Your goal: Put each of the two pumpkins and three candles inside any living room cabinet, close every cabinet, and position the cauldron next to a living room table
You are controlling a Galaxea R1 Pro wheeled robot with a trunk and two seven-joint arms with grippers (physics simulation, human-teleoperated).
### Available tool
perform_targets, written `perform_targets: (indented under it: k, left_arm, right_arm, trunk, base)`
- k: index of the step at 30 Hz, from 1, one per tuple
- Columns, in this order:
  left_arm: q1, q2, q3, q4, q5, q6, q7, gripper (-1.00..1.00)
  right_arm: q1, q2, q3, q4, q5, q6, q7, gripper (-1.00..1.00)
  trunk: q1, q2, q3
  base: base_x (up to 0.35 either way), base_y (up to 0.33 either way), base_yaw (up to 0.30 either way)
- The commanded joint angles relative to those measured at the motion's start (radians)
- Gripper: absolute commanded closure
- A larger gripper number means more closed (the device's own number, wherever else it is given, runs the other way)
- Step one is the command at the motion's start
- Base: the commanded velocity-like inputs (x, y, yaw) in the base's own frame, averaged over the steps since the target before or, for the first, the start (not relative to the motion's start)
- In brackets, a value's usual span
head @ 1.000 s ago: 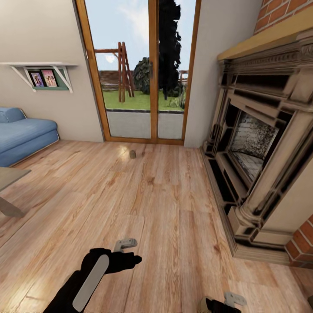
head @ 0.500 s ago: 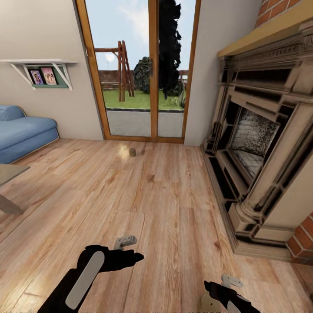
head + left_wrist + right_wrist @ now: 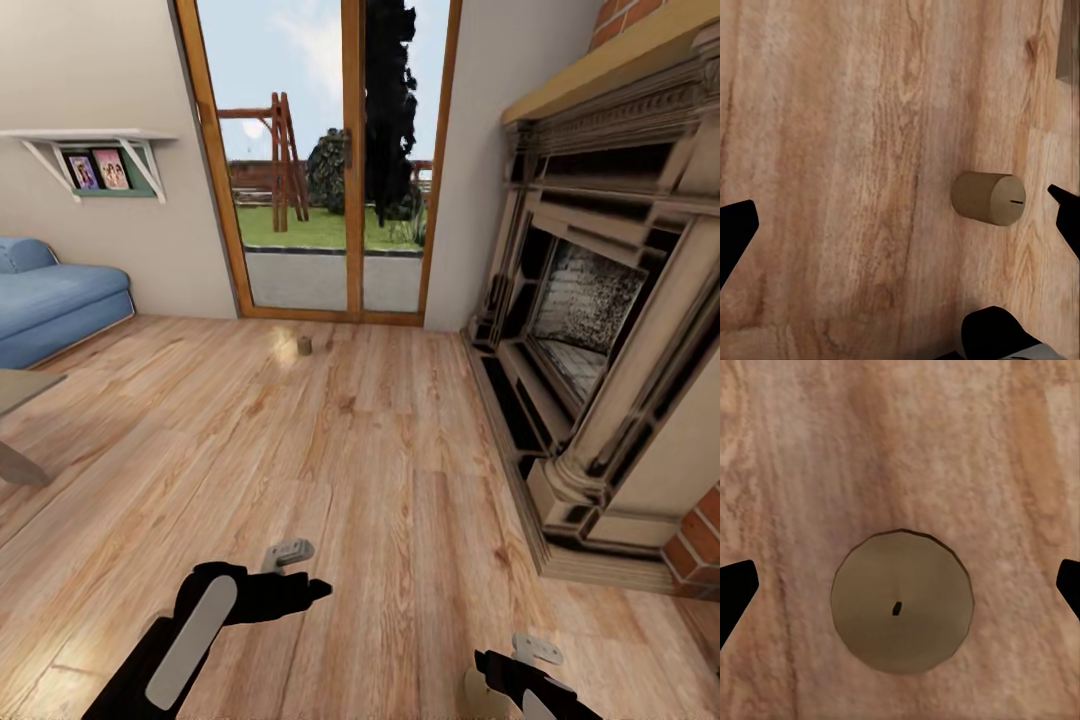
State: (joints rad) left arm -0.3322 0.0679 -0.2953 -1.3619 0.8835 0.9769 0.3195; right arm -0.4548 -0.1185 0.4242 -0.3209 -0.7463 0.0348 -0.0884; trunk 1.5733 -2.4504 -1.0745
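A stubby cream candle [image 3: 900, 609] stands on the wood floor directly under my right gripper [image 3: 900, 589]. I look down on its top and wick, and it sits midway between the open black fingertips [image 3: 735, 589]. In the head view this candle [image 3: 472, 693] peeks out beside the right gripper [image 3: 532, 650] at the lower edge. The left wrist view catches the same candle [image 3: 988, 197] from the side, near one fingertip [image 3: 1066, 217] of my open, empty left gripper [image 3: 900, 225]. That left gripper [image 3: 288, 553] hovers above bare floor. Another candle [image 3: 305, 346] stands far ahead by the glass door.
A large stone fireplace [image 3: 600, 330] with a raised hearth lines the right side. A blue sofa [image 3: 50, 300] and a table corner [image 3: 20, 395] are at the left. A glass patio door [image 3: 320, 170] closes the far end, and a wall shelf [image 3: 95, 160] holds photos.
The head camera has shifted a little. My right gripper has come further into the lower edge of the picture, with the candle beside it. The left arm sits about where it was.
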Motion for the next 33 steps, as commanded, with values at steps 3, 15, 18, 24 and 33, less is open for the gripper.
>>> perform_targets:
  k: [3, 15, 18, 24, 33]
  left_arm:
    - [0.0, 0.025, 0.0, -0.015, 0.114, 0.015, 0.009, -1.0]
    - [0.001, 0.129, -0.009, -0.075, 0.368, 0.02, 0.003, -1.0]
    - [0.002, 0.141, -0.008, -0.079, 0.407, 0.02, -0.01, -1.0]
    - [0.002, 0.169, -0.008, -0.081, 0.462, 0.02, -0.017, -1.0]
    - [0.002, 0.173, -0.007, -0.083, 0.475, 0.02, -0.017, -1.0]
  right_arm:
    - [0.0, -0.001, 0.008, -0.004, -0.007, 0.001, -0.008, -1.0]
    - [0.0, 0.0, 0.01, -0.004, -0.001, -0.003, -0.008, -1.0]
    - [0.0, 0.0, 0.01, -0.005, 0.0, -0.004, -0.007, -1.0]
    - [0.0, 0.0, 0.01, -0.006, 0.002, -0.005, -0.007, -1.0]
    - [0.0, 0.001, 0.011, -0.012, 0.002, -0.007, -0.006, -1.0]
  trunk:
    - [0.011, -0.022, -0.01]
    - [0.03, -0.051, -0.054]
    - [0.03, -0.051, -0.054]
    - [0.032, -0.052, -0.065]
    - [0.035, -0.054, -0.096]
  base:
    - [0.0, 0.0, 0.0]
    - [0.0, 0.0, 0.0]
    - [0.0, 0.0, 0.0]
    - [0.0, 0.0, 0.0]
    - [0.0, 0.0, 0.0]
